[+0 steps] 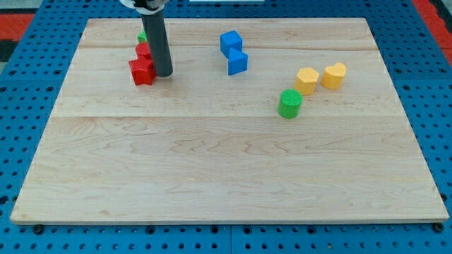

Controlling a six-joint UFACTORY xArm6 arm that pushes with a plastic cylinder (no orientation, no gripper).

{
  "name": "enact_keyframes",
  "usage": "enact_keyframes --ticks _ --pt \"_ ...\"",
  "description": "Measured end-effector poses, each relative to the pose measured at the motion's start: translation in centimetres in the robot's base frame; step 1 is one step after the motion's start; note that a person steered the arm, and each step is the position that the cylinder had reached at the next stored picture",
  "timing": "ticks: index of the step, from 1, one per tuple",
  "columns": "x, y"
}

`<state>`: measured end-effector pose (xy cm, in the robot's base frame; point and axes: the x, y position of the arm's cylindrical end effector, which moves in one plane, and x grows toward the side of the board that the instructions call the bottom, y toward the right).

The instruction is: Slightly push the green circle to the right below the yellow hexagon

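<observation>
The green circle stands on the wooden board right of centre. The yellow hexagon sits just above and to its right, nearly touching it. A yellow heart-shaped block lies right of the hexagon. My tip is far off at the view's upper left, right beside a red block, well apart from the green circle.
A second red block and a green block, partly hidden by the rod, sit above the first red one. Two blue blocks lie at top centre. The board rests on a blue perforated table.
</observation>
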<state>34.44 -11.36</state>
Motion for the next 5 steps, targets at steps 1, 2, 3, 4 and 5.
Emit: enact_keyframes --ticks 1,2,3,4,5 --pt "0.2 0.5" --pt "0.9 3.3" --pt "1.3 7.1" --pt "1.6 8.9" --pt "3.2 8.9"
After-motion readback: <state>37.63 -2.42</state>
